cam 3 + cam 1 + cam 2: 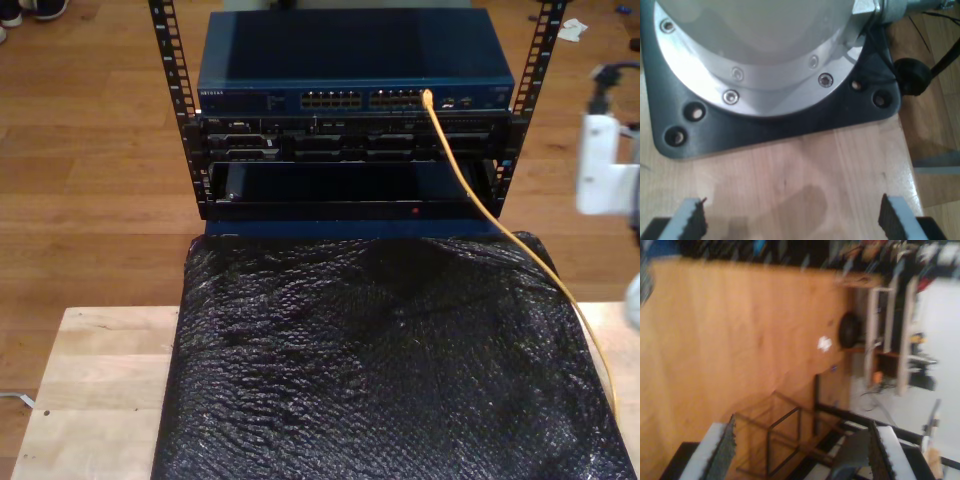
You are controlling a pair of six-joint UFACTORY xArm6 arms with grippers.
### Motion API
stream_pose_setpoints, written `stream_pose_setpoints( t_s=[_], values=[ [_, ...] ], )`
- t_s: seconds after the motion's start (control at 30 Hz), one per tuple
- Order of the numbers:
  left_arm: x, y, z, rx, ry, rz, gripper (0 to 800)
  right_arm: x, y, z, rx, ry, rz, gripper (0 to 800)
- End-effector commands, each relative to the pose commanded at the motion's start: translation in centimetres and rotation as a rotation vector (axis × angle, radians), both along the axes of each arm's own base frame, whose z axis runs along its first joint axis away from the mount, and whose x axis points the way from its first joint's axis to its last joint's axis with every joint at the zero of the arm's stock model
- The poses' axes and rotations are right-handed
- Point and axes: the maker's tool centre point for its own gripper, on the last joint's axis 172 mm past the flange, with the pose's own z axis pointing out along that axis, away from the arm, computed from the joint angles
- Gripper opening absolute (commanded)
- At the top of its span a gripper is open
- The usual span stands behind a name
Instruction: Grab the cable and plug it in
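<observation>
The cable [497,222] is thin and yellow-orange. One end sits in a port on the front of the blue network switch [350,60]. From there it runs down across the black mat [380,360] and off the exterior view's right edge. My first gripper [792,220] is open over bare wooden tabletop [805,170], with nothing between its fingers. My second gripper [802,452] is open too and holds nothing; its view is blurred and looks over a wooden floor [740,340].
The switch sits in a black rack [180,120] above other units. A silver arm base [765,45] on a black plate [790,117] stands just beyond my first gripper. A white arm part [600,165] is blurred at the exterior view's right edge. A black wire frame [785,440] stands near my second gripper.
</observation>
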Motion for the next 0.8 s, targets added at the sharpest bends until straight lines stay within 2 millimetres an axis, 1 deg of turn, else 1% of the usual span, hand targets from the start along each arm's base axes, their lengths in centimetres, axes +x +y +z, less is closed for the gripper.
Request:
stream_pose_setpoints(
  t_s=[0.07, 0.13, 0.23, 0.3, 0.37, 0.43, 0.5, 0.6, 0.7, 0.8],
  values=[
    [0.0, 0.0, 0.0, 0.0, 0.0, 0.0, 800, -1.4, -2.2, -0.6, -0.007, 0.055, -0.006, 651],
    [0.0, 0.0, 0.0, 0.0, 0.0, 0.0, 800, -3.2, -4.3, -1.2, -0.003, 0.115, -0.016, 668],
    [0.0, 0.0, 0.0, 0.0, 0.0, 0.0, 800, -6.5, -6.6, -2.7, 0.027, 0.216, -0.018, 722],
    [0.0, -0.1, 0.0, -0.002, 0.0, 0.0, 800, -8.6, -8.0, -3.1, 0.045, 0.271, -0.017, 751],
    [0.0, 0.0, 0.0, 0.0, 0.0, 0.0, 800, -10.6, -9.1, -3.8, 0.067, 0.322, -0.013, 797],
    [0.0, -0.1, 0.0, -0.002, 0.0, 0.0, 800, -12.6, -10.5, -4.0, 0.083, 0.358, -0.019, 796],
    [0.0, 0.0, 0.0, 0.0, 0.0, 0.0, 800, -14.4, -11.7, -3.8, 0.089, 0.372, -0.032, 796],
    [0.0, -0.1, 0.0, -0.002, 0.0, 0.0, 800, -16.9, -12.7, -4.0, 0.104, 0.404, -0.036, 797],
    [0.0, 0.0, 0.0, 0.0, 0.0, 0.0, 800, -19.3, -12.8, -4.2, 0.121, 0.438, -0.016, 797],
    [0.0, -0.1, 0.0, -0.002, 0.0, 0.0, 800, -22.4, -13.5, -4.6, 0.144, 0.472, -0.02, 798]
  ],
)
